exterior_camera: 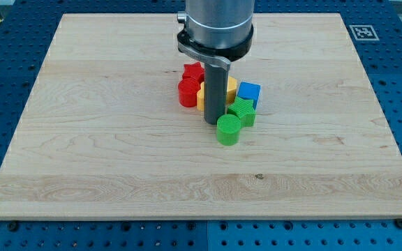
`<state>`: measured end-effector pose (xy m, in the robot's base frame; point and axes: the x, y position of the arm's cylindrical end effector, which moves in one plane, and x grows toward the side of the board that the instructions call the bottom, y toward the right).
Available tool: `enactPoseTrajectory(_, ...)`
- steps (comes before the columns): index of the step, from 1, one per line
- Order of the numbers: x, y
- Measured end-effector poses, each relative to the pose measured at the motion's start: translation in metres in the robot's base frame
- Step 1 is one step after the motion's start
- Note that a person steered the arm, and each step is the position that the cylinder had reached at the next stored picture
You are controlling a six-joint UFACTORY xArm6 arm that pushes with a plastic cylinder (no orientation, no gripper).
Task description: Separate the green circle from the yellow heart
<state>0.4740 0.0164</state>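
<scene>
I carry no pincer, only a rod, so nothing is held. My tip (213, 123) rests on the table (103, 139) just beside the green circle (229, 130), at its upper left. The yellow heart (202, 96) lies mostly hidden behind my rod, among the red blocks (189, 87), a blue cube (249, 93) and another green block (243, 110)

Green circle (229, 130) flat on board, nearest view's bottom; yellow heart (202, 95) partly hidden behind rod, just apart.
</scene>
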Motion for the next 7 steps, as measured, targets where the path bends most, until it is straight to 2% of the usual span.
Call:
enactPoseTrajectory(4, 0.011, -0.016)
enactPoseTrajectory(7, 0.005, 0.011)
